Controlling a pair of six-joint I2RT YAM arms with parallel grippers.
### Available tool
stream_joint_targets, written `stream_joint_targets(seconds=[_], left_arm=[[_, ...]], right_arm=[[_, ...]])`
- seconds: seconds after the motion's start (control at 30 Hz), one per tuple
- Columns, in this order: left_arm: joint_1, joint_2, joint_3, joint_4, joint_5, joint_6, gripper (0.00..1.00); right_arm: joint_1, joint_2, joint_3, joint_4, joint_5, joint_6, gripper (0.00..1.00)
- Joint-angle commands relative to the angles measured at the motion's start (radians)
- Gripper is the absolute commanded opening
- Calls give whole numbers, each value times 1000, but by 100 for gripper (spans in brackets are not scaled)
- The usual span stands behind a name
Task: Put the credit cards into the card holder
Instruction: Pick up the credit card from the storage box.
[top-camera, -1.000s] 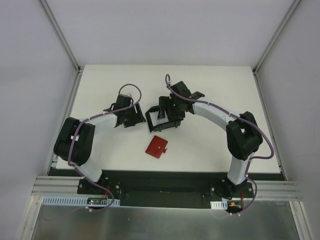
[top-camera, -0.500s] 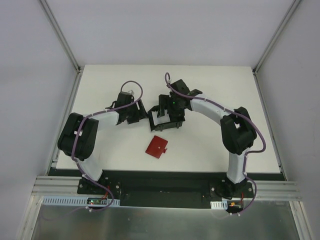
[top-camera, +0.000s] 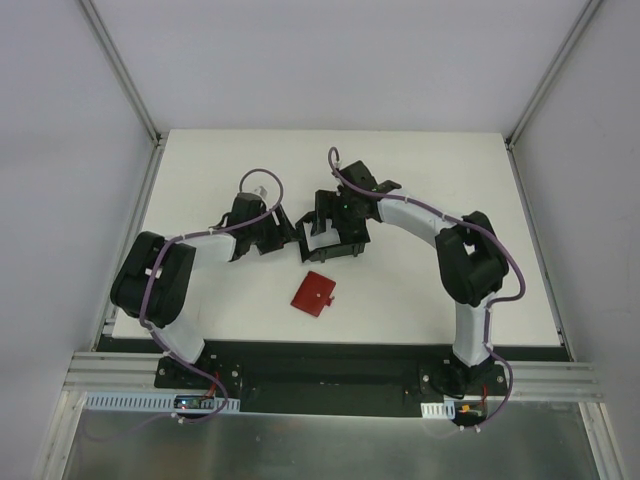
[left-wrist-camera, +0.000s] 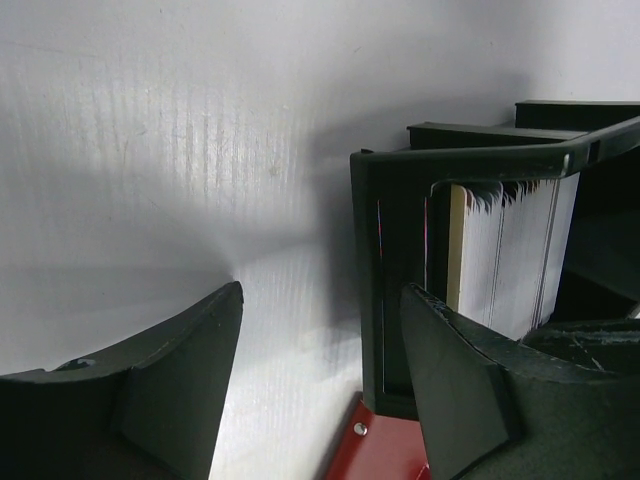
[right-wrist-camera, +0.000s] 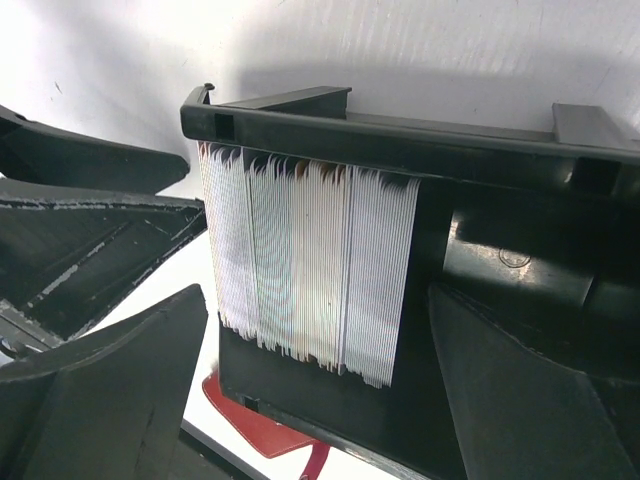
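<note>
top: the card holder (top-camera: 313, 294) lies on the surface (top-camera: 430, 170), clear of both arms.
left wrist: left fingers (left-wrist-camera: 170, 380) stand apart beside the black box (left-wrist-camera: 365, 300) wall; pushing on could tip it.
right wrist: right fingers (right-wrist-camera: 520, 400) are apart around the packed credit cards (right-wrist-camera: 310, 270); several might lift together.

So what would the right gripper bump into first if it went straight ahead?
Most likely the credit cards standing in the black box. The right gripper is open and points straight at that stack, though depth is hard to judge.
</note>
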Motion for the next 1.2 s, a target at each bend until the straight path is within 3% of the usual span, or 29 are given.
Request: stream_joint_targets(seconds=[0.0,0.33,0.6,1.17], left_arm=[[-15,-15,-70,-69,-8,-23,64],[-23,17,-58,-51,48,-8,57],[-48,31,-49,-40,56,-16,57],[-55,20,-50,-39,59,-16,57]], right_arm=[[1,9,8,6,-8,16,95],[2,-10,-10,48,-70,34,93],[2,-50,-16,70,-90,46,82],[-1,-102,-44,79,-80,40,70]])
